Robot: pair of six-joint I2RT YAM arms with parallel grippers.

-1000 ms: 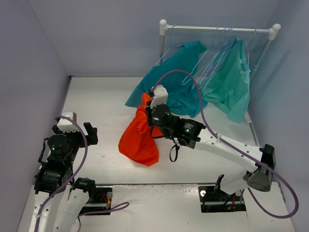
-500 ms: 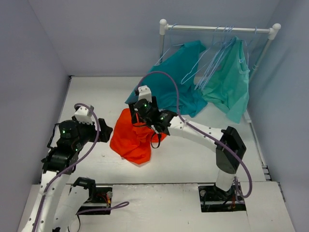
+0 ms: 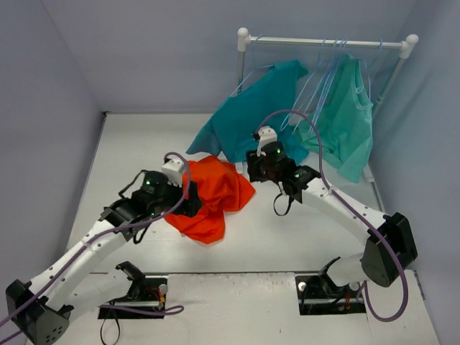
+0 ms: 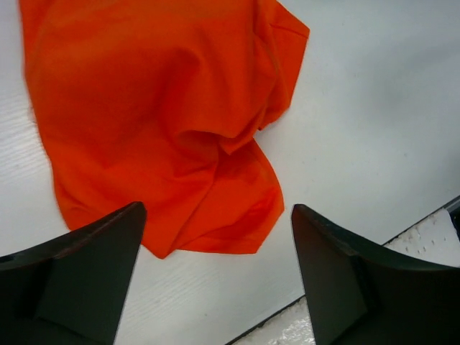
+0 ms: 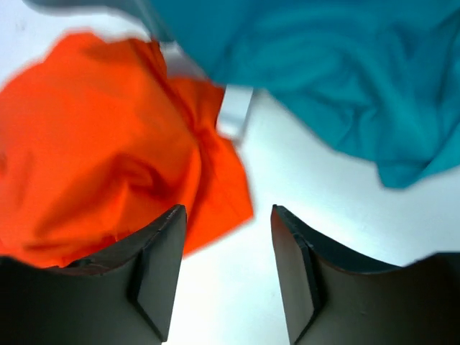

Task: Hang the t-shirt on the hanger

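The t-shirt (image 3: 212, 195) lies crumpled on the table (image 3: 136, 147) between the left gripper (image 4: 215, 210) and right gripper (image 5: 228, 210), the first spread wide, the second half open, both empty, and being soft, light and limp it is probably best pinched at the neck by its label (image 5: 233, 111).

T-shirt (image 4: 165, 122) cut off by left wrist view's upper edge. Right wrist view blurred. Hangers (image 3: 320, 75), desk's far right corner: count indeterminable.
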